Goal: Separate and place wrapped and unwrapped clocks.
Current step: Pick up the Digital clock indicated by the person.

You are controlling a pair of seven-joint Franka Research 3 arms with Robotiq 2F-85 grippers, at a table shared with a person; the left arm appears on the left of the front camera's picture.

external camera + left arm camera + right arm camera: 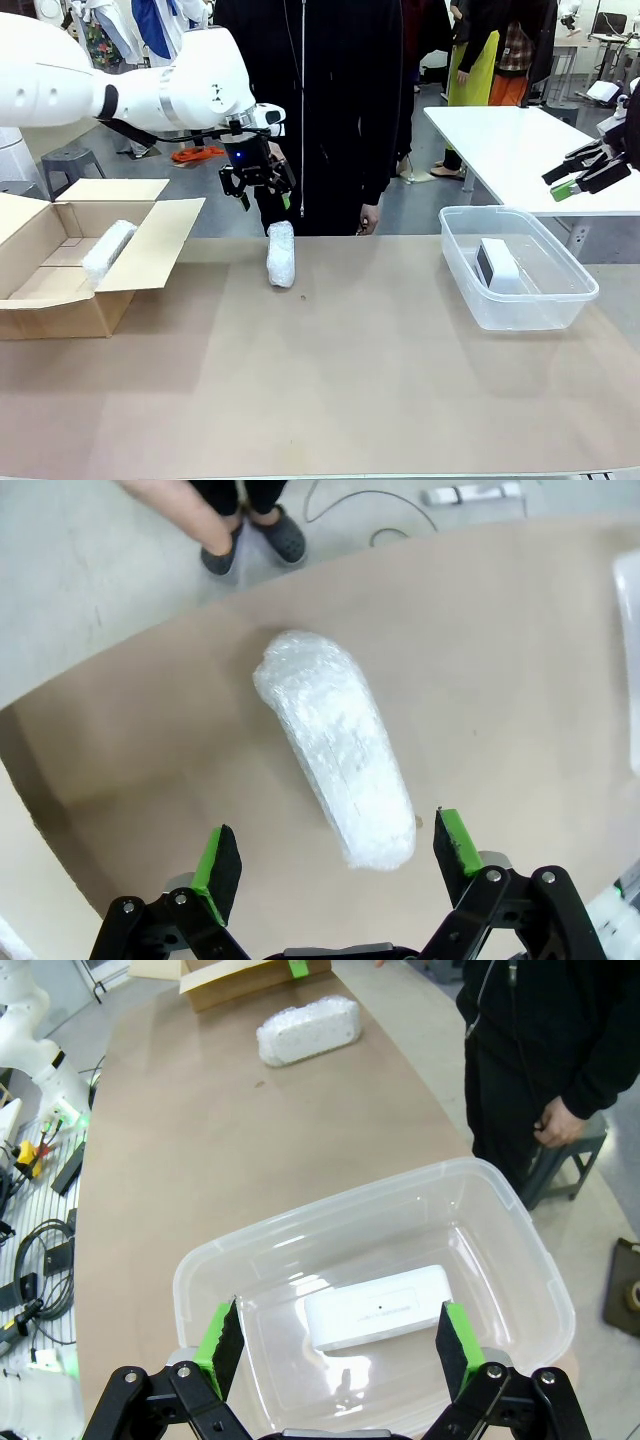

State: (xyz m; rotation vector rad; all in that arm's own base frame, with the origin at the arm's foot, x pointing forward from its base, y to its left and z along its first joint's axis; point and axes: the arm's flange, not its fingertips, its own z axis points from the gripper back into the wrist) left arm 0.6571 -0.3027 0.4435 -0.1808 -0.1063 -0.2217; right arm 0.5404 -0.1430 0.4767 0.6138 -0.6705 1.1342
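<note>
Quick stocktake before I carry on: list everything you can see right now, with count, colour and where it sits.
wrapped clock on the table: one, white bubbly wrap, lying on the brown table near the far edge, below the left claw
wrapped clock in the box: one, white bubbly wrap, inside the cardboard box
bare clock: one, white with a dark face, inside the plastic tub
cardboard box: one, brown, flaps open, at the table's left end
plastic tub: one, clear, at the table's right
table: one, brown top
person: one, black clothing, standing at the far side
left claw: open, above the wrapped clock on the table
right claw: open, above the plastic tub
</note>
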